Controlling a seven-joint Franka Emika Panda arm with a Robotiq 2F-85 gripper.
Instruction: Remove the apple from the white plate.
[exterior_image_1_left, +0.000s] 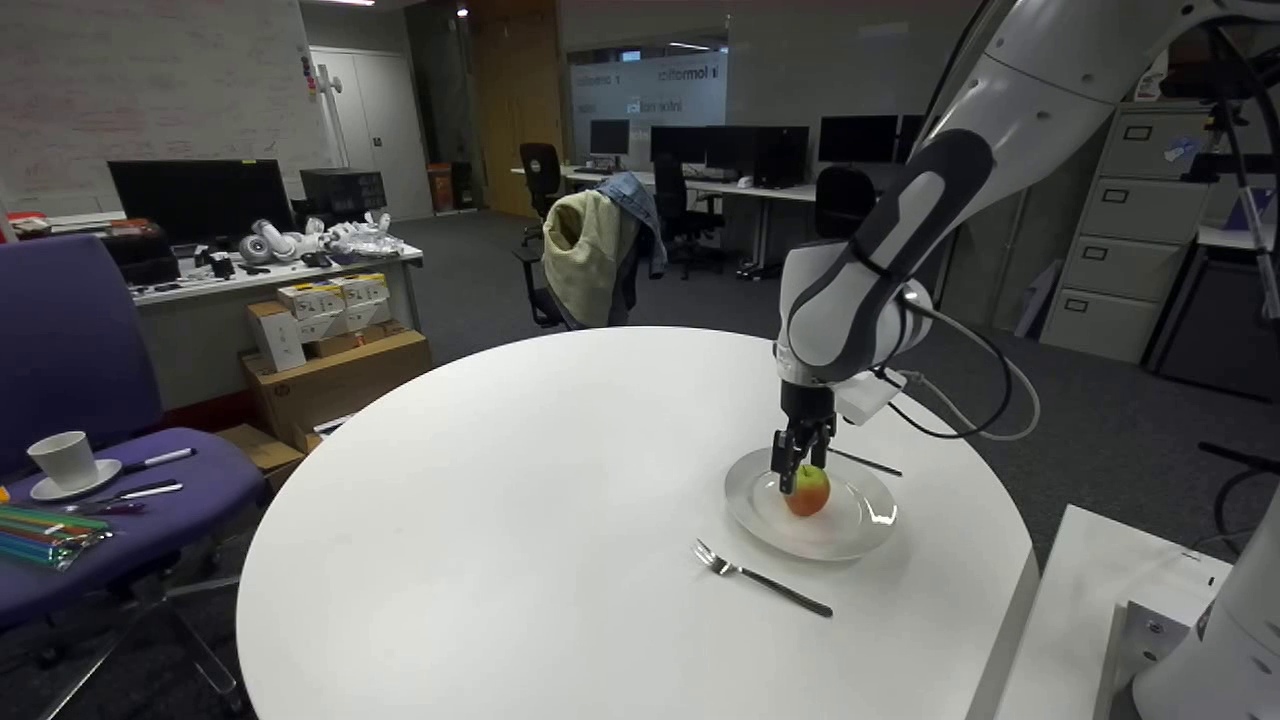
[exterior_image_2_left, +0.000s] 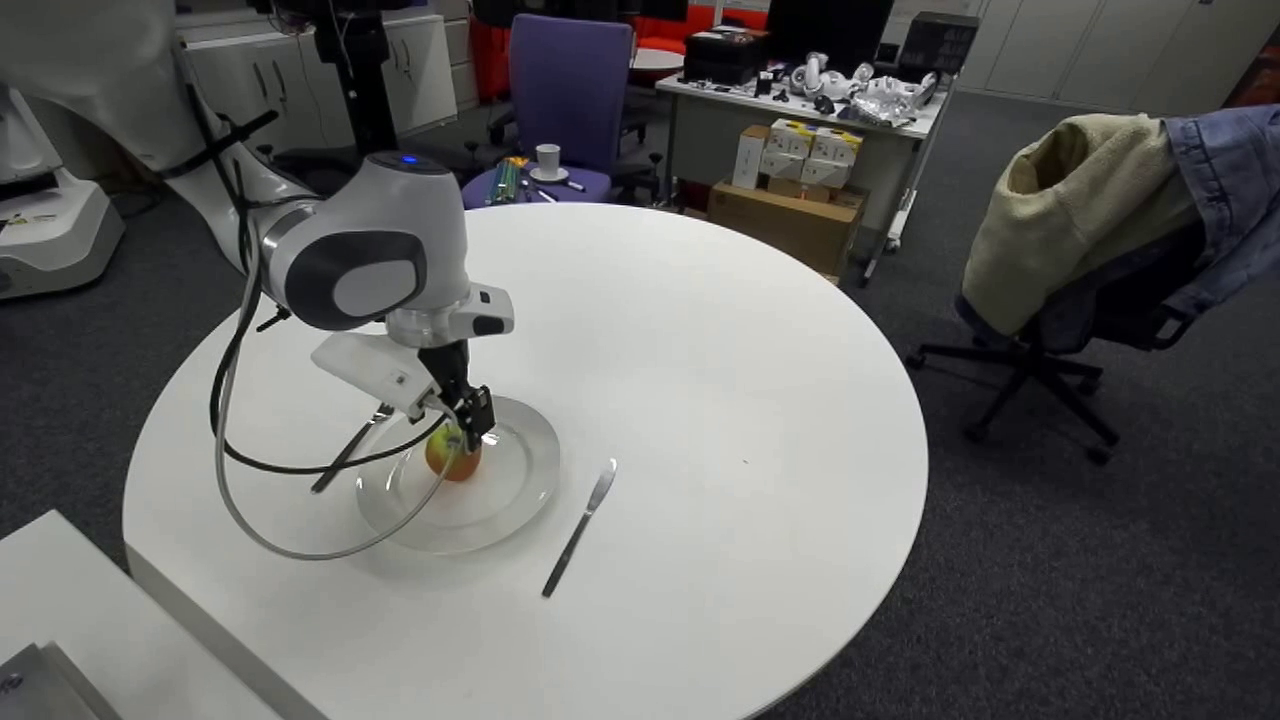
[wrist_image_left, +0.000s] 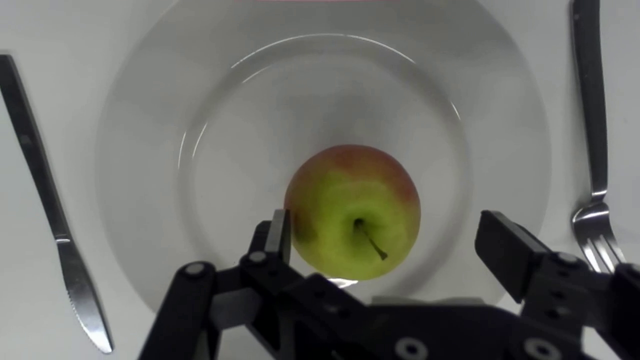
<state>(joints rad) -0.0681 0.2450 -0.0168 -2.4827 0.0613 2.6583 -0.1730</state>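
Observation:
The apple (exterior_image_1_left: 808, 497) is red with yellow-green patches and sits on the white plate (exterior_image_1_left: 830, 545), seen also in an exterior view as apple (exterior_image_2_left: 450, 462) and plate (exterior_image_2_left: 525, 475). In the wrist view the apple (wrist_image_left: 360, 210) lies stem up, near the middle of the plate (wrist_image_left: 140, 150). My gripper (wrist_image_left: 385, 240) is open above the plate, pointing down. One finger is close beside the apple's left edge in the wrist view; whether it touches cannot be told. The other finger is well apart, with a wide gap on the apple's right. The gripper (exterior_image_1_left: 803, 465) hides part of the apple's top.
A fork (exterior_image_1_left: 765, 580) and a knife (exterior_image_2_left: 580, 530) lie on either side of the plate on the round white table (exterior_image_1_left: 500, 520). A cable loop (exterior_image_2_left: 330, 555) hangs from the arm near the plate. A white cup (exterior_image_1_left: 65, 460) on a saucer stands on a purple chair.

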